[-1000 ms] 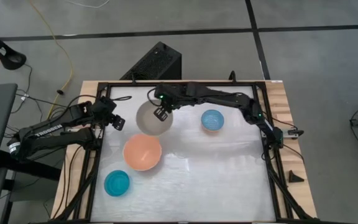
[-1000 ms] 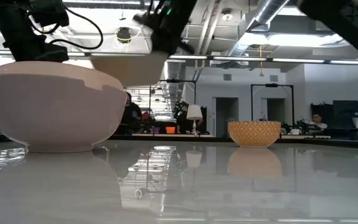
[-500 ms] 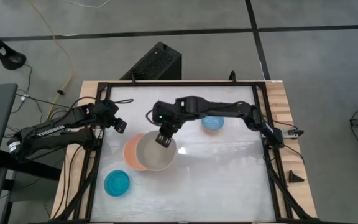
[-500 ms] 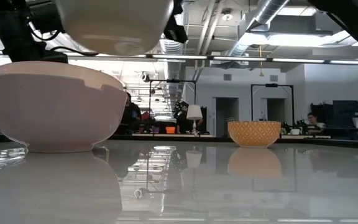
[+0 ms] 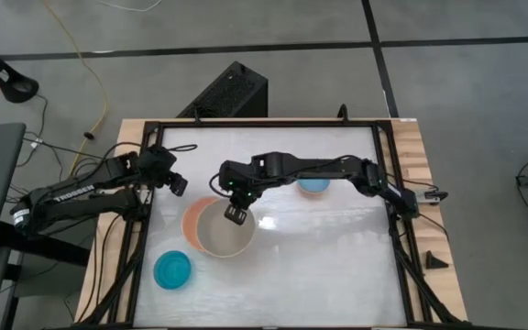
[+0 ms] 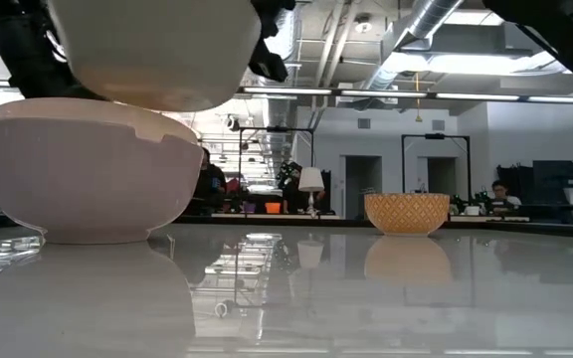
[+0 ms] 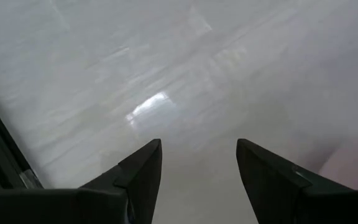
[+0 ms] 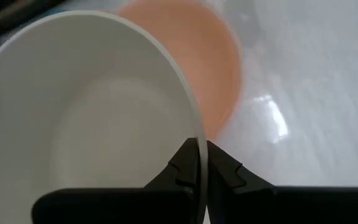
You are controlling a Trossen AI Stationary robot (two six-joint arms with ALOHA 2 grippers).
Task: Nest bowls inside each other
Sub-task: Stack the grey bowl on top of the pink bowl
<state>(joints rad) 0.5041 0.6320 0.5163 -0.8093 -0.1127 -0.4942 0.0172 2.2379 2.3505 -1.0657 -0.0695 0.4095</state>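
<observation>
My right gripper (image 5: 235, 214) is shut on a large cream-white bowl (image 5: 223, 233), held in the air and overlapping the salmon-pink bowl (image 5: 192, 223), which rests on its base on the table. In the low view the cream bowl (image 6: 152, 50) hangs with its base about level with the pink bowl's rim (image 6: 78, 107). A small light blue bowl (image 5: 315, 186) sits at the far middle, partly under the right arm. A teal-blue bowl (image 5: 172, 271) sits near the left front. My left gripper (image 5: 174, 181) waits open at the far left. My right gripper pinches the cream bowl's rim (image 8: 194, 134) on its far side, one finger inside the bowl and one outside. The fingers (image 8: 188, 163) slant down from the far side. The bowl is lifted off the table, opening up; whether it touches the pink bowl I cannot tell.
A black frame (image 5: 388, 197) borders the white table top. Free room lies across the table's right and near half (image 5: 328, 266). In the left wrist view only bare table shows between the open fingers (image 7: 197, 162).
My right gripper has carried the cream bowl from the far middle toward the near edge and slightly down, turning as it went. The bowl now hangs over the pink bowl instead of beyond it. The other bowls have stayed put.
</observation>
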